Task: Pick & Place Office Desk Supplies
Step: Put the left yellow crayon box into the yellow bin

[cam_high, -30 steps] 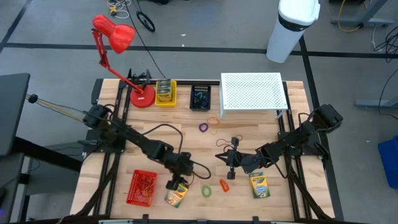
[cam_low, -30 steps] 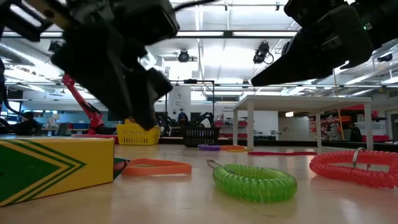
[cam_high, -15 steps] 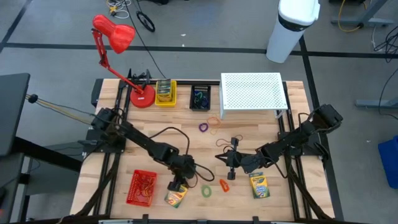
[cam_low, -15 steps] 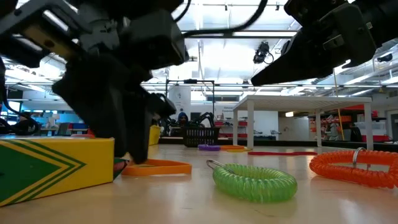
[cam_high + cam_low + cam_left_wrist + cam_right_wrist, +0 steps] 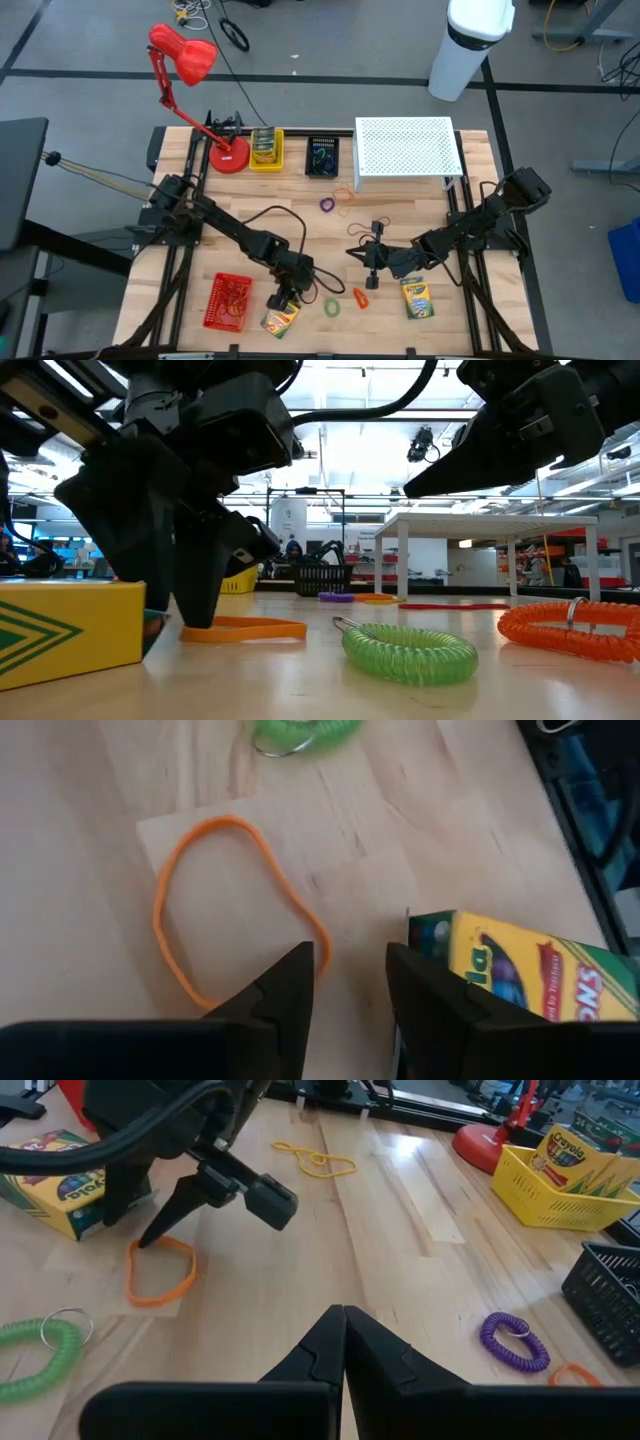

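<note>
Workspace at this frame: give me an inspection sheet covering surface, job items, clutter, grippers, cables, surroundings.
Surface: wooden table.
Job's things: crayon box beside orange band; second box; green coil; purple coil; yellow bin, black bin, red tray.
Clutter: red lamp, white riser.
Grippers: left gripper slightly open, tips low over the band's edge; right gripper shut, empty, mid-table.
Cables: black cable along left arm.
Surroundings: white bin on floor.
</note>
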Controlling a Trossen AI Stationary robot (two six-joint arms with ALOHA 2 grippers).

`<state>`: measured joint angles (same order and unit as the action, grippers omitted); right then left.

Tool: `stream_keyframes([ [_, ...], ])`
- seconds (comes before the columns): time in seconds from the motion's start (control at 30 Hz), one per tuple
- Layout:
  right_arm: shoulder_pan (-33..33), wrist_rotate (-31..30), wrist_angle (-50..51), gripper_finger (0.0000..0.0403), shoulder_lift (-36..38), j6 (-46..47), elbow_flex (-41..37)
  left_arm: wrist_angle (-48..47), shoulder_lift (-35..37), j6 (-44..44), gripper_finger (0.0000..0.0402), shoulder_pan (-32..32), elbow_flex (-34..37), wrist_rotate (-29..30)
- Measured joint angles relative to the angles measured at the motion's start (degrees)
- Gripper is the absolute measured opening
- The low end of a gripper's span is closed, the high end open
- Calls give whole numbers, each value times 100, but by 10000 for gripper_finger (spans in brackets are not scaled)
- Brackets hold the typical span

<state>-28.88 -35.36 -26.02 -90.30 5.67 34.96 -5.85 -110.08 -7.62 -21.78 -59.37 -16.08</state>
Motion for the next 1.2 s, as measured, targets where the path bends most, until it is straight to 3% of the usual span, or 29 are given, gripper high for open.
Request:
stream_keyframes([
  [0.2,0,-1,0,17,0,-1,0,-162,0,10,134,-2,-189,-74],
  [0.5,1,1,0,17,0,-3,0,-1263,5,263,134,-36,-815,83],
  [0.93,2,1,-31,17,0,-15,0,-1198,-346,271,133,-35,-824,-243],
  [1.2,2,1,-37,17,0,-17,-1,-1210,-348,291,77,-39,-822,-360],
])
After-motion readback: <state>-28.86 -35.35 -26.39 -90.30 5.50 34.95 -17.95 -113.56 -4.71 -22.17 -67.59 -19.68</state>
